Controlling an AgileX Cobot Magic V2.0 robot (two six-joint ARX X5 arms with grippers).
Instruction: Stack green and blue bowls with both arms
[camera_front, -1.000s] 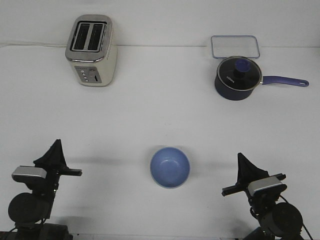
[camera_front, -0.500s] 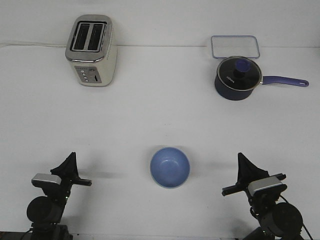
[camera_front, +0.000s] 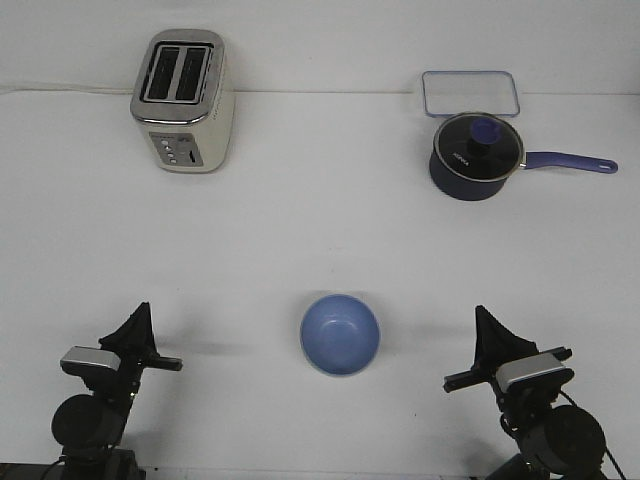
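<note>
Blue bowl (camera_front: 340, 333) btwn both pincers, unobstructed; toaster (camera_front: 183, 100), saucepan (camera_front: 476, 154) far back; pincer states unclear.

Toaster (camera_front: 183, 100), saucepan (camera_front: 476, 156), clear container (camera_front: 471, 93)

A white counter (camera_front: 320, 230) carries everything. A cream toaster (camera_front: 183, 100) stands at the far left. At the far right a clear rectangular container (camera_front: 470, 93) lies just behind a dark navy saucepan (camera_front: 476, 156) (glass lid on, purple handle pointing right). The blue bowl (camera_front: 340, 334) sits near the front centre, well apart from them.
</note>
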